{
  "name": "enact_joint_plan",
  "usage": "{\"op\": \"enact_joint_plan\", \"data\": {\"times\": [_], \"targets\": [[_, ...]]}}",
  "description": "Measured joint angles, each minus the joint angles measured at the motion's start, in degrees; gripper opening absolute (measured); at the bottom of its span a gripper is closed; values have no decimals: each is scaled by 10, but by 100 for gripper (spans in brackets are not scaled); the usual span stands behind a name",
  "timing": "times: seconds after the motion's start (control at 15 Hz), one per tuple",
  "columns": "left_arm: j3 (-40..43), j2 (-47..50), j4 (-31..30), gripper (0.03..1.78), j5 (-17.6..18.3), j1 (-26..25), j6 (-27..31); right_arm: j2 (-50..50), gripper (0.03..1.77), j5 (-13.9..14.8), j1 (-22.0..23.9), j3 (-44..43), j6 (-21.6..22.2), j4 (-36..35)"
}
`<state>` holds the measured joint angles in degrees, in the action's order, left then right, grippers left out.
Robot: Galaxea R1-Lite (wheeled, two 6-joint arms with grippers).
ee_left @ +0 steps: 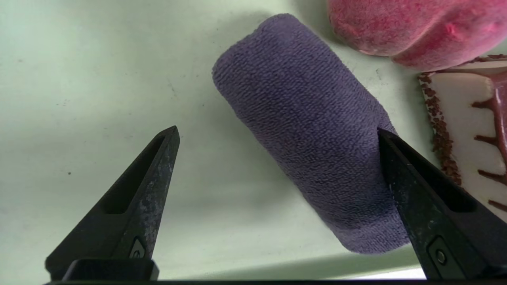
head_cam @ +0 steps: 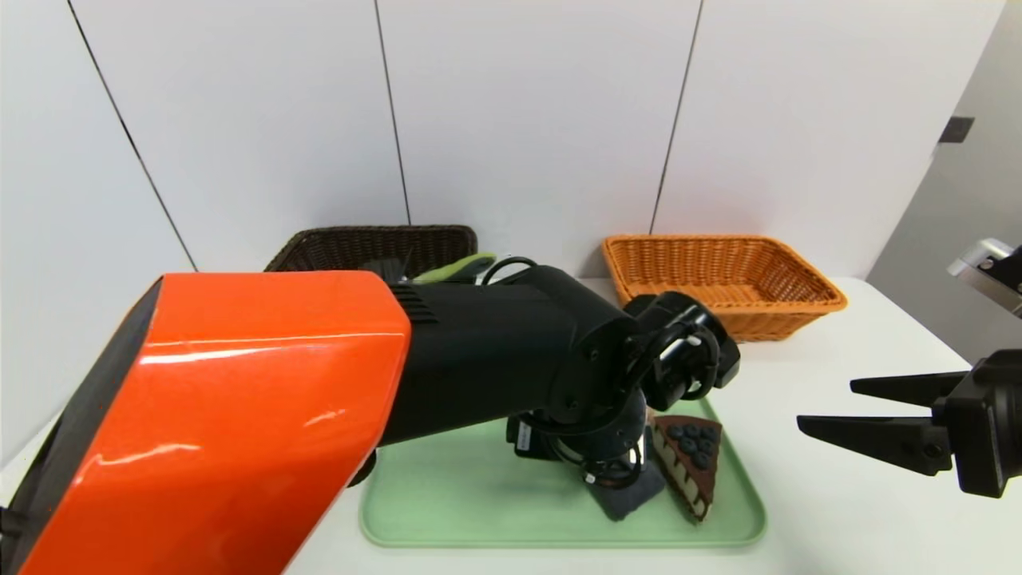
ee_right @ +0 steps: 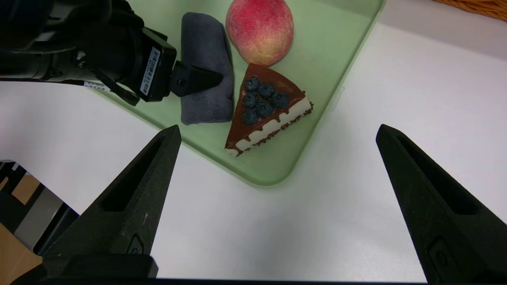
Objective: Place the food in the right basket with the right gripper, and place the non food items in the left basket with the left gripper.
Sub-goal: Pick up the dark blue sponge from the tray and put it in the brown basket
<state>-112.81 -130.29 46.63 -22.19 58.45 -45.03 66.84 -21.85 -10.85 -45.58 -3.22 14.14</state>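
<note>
Closest to our head camera, our left arm's orange and black casing point(head_cam: 239, 415) fills the lower left of the scene and reaches down onto a pale green tray point(head_cam: 447, 495) on the white desk point(head_cam: 838, 511). At its end, our left gripper point(ee_left: 277, 136) is spread wide just above the tray floor. One of its fingers point(ee_left: 420, 194) touches the side of a rolled grey-purple towel point(ee_left: 309, 130); the other finger stands apart from the towel on the opposite side, so nothing is grasped.

The towel lies on its side on the tray. Just beside it sits a red and yellow peach point(ee_right: 259, 29), and a wedge of chocolate cake point(ee_right: 267, 113) topped with dark berries lies next to both, near the tray's corner closest to our right arm. In the head view the peach is hidden behind the left arm.

Our right gripper point(head_cam: 830, 409) hovers above the bare desk to the right of the tray, well apart from the food, with its fingers spread and holding nothing.

At the back of the desk, against the white wall, stand two woven baskets. The dark brown basket point(head_cam: 375, 247) is on our left, with something green point(head_cam: 455, 268) showing at its rim. The orange basket point(head_cam: 718, 279) is on our right.
</note>
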Motion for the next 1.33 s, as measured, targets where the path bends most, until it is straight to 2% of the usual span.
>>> {"op": "enact_joint_plan", "data": {"times": [0.07, 0.13, 0.27, 0.6, 0.67, 0.73, 1.13, 1.33], "targets": [[0, -3, 0, 169, 0, 0, -1, 0, 170, 0, 0, 1, 0, 0], [0, -5, 0, 161, 0, 0, 0, -1, 170, 0, 0, 1, 0, 0], [0, -6, 0, 128, 0, 0, 2, -2, 170, 0, 0, 1, 0, 0], [0, -5, 2, 79, -1, -1, 4, -3, 170, 0, 0, 1, 0, 0], [0, -2, 4, 59, -2, -2, 5, -4, 170, 0, 0, 1, 0, 0], [0, 4, 6, 27, -5, -4, 6, -4, 170, 0, 1, 1, 0, 0], [0, 86, 43, 27, -36, -40, 23, -5, 170, 0, 1, 0, 1, 0], [1, 156, 54, 27, -38, -66, 65, -8, 170, 0, 1, 2, 1, 0]]}}
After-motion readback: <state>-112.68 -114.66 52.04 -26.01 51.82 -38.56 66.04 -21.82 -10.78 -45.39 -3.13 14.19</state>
